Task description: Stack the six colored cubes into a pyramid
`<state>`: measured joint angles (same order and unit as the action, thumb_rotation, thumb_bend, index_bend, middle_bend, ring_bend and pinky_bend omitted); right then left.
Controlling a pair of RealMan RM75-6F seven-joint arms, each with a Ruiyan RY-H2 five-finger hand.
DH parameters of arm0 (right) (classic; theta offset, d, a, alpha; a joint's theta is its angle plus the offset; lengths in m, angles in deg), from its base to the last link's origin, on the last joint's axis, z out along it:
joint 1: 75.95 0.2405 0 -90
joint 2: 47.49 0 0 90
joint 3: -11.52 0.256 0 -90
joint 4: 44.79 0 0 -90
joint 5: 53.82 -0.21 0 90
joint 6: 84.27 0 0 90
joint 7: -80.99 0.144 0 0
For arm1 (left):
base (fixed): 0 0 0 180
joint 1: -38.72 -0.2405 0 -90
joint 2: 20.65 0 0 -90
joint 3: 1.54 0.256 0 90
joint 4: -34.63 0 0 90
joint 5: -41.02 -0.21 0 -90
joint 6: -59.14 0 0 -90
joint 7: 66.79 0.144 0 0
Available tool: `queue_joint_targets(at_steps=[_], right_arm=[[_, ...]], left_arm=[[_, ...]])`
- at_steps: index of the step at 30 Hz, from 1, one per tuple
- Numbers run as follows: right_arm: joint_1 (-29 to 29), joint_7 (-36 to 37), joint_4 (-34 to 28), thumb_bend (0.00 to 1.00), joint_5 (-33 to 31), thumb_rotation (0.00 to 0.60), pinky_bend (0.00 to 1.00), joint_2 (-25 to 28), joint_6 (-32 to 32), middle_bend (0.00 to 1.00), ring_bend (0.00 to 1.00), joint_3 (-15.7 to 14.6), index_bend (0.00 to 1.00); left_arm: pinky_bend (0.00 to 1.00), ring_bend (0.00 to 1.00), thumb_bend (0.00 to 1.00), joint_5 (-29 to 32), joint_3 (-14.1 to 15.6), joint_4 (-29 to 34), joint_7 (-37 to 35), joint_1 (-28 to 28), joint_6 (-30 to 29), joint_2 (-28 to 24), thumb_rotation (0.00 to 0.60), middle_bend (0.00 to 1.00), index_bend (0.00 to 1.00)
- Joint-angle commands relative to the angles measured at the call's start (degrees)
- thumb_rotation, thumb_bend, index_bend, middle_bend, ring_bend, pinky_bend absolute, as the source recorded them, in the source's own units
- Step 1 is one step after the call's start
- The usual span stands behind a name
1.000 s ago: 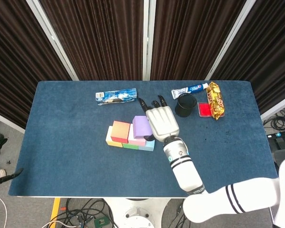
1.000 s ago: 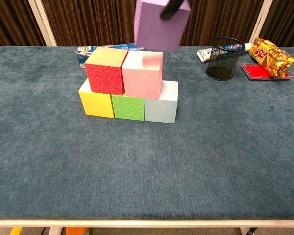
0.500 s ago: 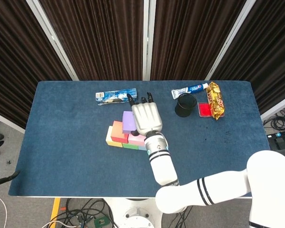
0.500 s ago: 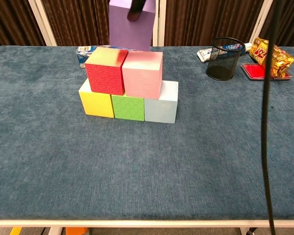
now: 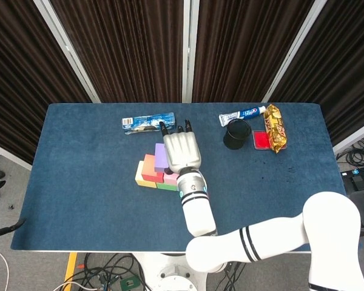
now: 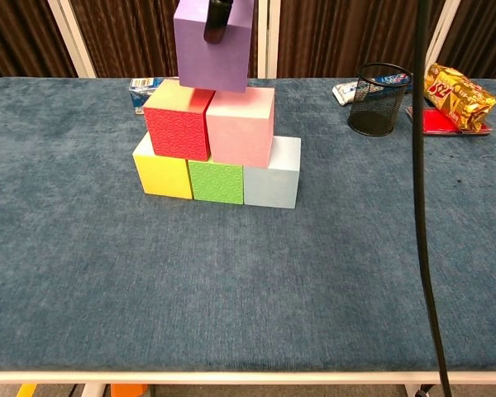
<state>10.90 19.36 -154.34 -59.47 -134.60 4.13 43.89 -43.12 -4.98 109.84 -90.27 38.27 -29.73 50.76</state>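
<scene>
Your right hand (image 5: 181, 151) holds the purple cube (image 6: 212, 48) from above, one dark fingertip (image 6: 216, 23) curled over its front face in the chest view, the rest of the grip hidden beyond the top edge of that frame. The cube hangs over the seam between the red cube (image 6: 177, 120) and the pink cube (image 6: 241, 126); from the chest view you cannot tell whether its underside touches them or sits just above. Those two stand side by side on a bottom row of yellow cube (image 6: 163, 175), green cube (image 6: 217, 181) and pale blue cube (image 6: 272, 172), all touching, on the blue table (image 6: 248, 281).

In the head view the back of your hand covers the right end of the stack, fingers pointing toward the far edge. Your left hand shows only at the left edge of the head view.

Behind the stack lies a blue-and-white packet (image 5: 148, 122). Well off to the right stand a black mesh cup (image 6: 377, 98), a toothpaste tube (image 5: 241, 114), a gold snack bag (image 6: 455, 96) and a red flat box (image 6: 440, 121).
</scene>
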Motion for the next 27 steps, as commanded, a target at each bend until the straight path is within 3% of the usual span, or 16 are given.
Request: queue_joint_targets(at_steps=[1, 27], right_arm=[[0.43, -0.62, 0.48, 0.06, -0.57, 0.600, 0.00, -0.69, 0.82, 0.73, 0.18, 0.67, 0.00], [1.62, -4.55, 2.56, 0.06, -3.55, 0.600, 0.00, -4.73, 4.19, 0.74, 0.18, 4.86, 0.00]], left_arm=[[0.14, 0.00, 0.00, -0.06, 0.03, -0.04, -0.20, -0.06, -0.06, -0.06, 0.600, 0.11, 0.12], [0.14, 0.00, 0.00, -0.48, 0.25, -0.40, -1.04, -0.40, -0.13, -0.05, 0.600, 0.11, 0.12]])
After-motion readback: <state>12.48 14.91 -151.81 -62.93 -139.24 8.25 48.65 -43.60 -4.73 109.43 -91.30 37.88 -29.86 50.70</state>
